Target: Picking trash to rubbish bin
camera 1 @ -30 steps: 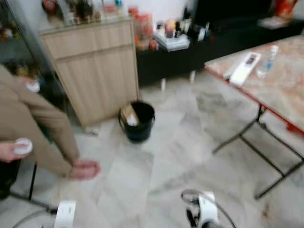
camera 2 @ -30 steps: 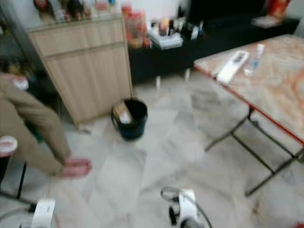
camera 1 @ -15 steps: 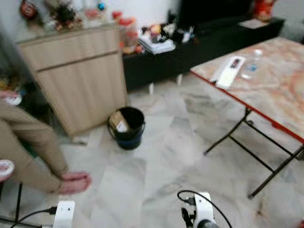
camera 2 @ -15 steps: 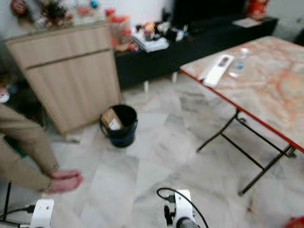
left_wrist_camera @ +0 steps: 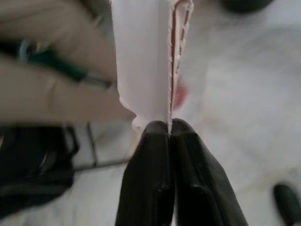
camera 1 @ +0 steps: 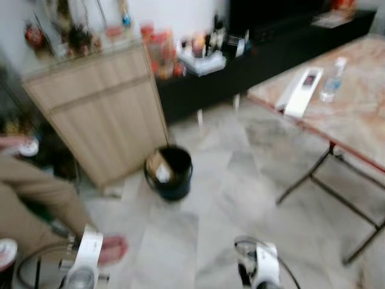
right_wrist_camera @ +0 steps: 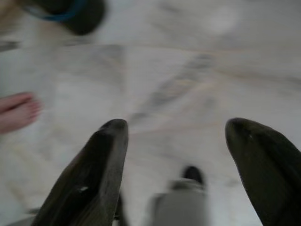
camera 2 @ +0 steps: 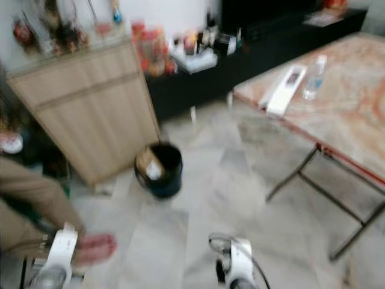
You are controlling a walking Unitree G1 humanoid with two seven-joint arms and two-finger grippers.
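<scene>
Left wrist view: left gripper (left_wrist_camera: pixel 170 129) pinched tight on white wrapper (left_wrist_camera: pixel 143 61). Right gripper (right_wrist_camera: pixel 176 136) wide open, empty. Carrying step; next, walk to black bin (camera 1: pixel 170 173), then drop.

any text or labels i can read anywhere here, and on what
None can be read; the pictures are blurred.
White box on the table: a dark patch, too blurred to tell.
Bottle beside it: label unreadable.
Packets and jars on the black shelf: no legible print.
Pale wrapper pinched in the left hand: red marks along its edge, no legible text.
</scene>
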